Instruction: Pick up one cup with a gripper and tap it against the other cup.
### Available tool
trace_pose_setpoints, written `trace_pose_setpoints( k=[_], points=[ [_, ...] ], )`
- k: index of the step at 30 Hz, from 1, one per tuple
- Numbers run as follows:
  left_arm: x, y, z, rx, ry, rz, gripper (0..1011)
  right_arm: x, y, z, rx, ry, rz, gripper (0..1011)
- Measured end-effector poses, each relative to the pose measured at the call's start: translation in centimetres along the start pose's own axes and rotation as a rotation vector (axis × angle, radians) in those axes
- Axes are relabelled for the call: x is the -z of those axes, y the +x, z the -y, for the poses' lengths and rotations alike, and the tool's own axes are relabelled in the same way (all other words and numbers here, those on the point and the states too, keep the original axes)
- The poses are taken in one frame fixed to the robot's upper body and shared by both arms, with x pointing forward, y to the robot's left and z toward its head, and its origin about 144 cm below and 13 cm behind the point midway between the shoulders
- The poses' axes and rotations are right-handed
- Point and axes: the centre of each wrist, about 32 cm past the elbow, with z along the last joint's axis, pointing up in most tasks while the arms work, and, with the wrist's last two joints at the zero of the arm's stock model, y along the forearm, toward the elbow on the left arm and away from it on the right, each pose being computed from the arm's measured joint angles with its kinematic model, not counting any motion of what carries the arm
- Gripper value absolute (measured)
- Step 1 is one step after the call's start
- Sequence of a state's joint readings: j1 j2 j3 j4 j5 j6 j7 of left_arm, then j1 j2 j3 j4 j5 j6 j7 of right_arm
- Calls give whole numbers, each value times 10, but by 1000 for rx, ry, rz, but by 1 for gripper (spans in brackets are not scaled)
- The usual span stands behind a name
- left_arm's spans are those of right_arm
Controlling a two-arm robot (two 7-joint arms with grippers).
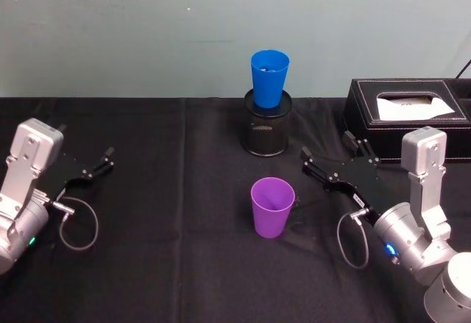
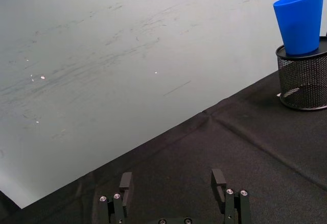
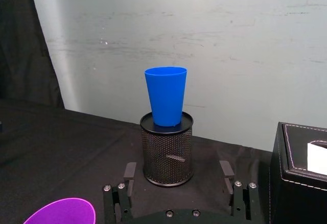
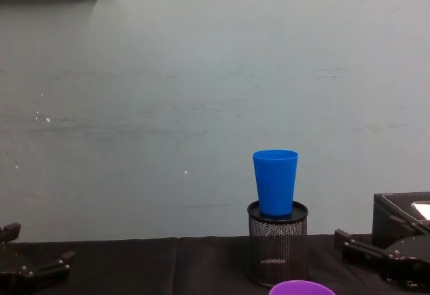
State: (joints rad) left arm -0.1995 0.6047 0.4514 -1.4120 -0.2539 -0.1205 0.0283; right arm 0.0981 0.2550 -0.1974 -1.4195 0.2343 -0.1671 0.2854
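The purple cup stands upright on the black cloth in the middle of the table; its rim also shows in the chest view and the right wrist view. Farther back, the blue cup sits upright on the top of a black mesh pen holder. My right gripper hovers open just right of the purple cup, a little apart from it, and holds nothing. At the table's left side my left gripper is open and empty, far from both cups.
A black tissue box stands at the back right, close behind my right gripper. The mesh holder raises the blue cup above the table. A pale wall runs along the table's far edge.
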Motion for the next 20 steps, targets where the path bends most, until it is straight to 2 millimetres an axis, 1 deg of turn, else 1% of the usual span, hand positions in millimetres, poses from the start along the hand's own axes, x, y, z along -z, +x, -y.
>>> trace_pose_setpoints(
  k=[20],
  points=[
    [0,0,0,0,0,0,1000,0,0,0,1,0,0,1002]
  ],
)
